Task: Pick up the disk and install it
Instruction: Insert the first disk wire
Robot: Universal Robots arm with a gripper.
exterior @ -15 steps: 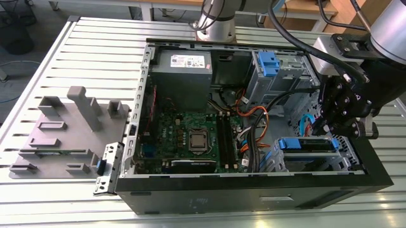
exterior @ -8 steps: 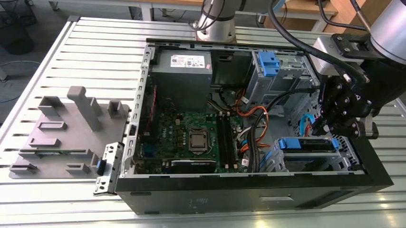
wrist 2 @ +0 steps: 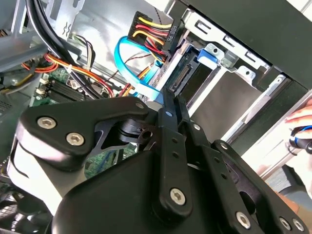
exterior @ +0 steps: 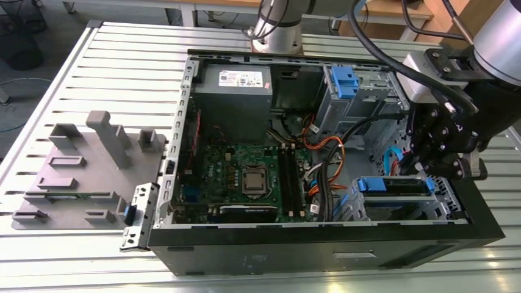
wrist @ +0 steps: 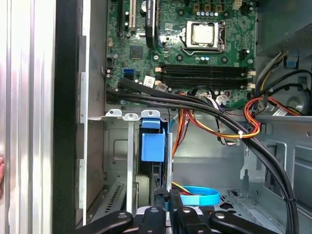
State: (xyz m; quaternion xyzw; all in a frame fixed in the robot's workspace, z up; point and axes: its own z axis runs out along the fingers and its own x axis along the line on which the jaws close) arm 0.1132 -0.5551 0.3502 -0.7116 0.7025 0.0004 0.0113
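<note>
Currently, the black two-finger gripper (wrist 2: 171,102) is clenched on nothing. Its tips sit just beside the flat silver-grey metal disk (wrist: 152,146) with blue plastic rails, which stands edge-up inside the grey metal drive bay (wrist: 114,146) of the open black computer case (exterior: 326,244). Risk: the tips may snag the nearby light-blue flat data cable (wrist 2: 146,89) or skew the disk in its rails. The disk's connector edge looks dark.

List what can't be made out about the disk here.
- Disk label: first wrist view, seen edge-on in its bay.
- Person's hand: second wrist view, cut off by the picture's edge.
</note>
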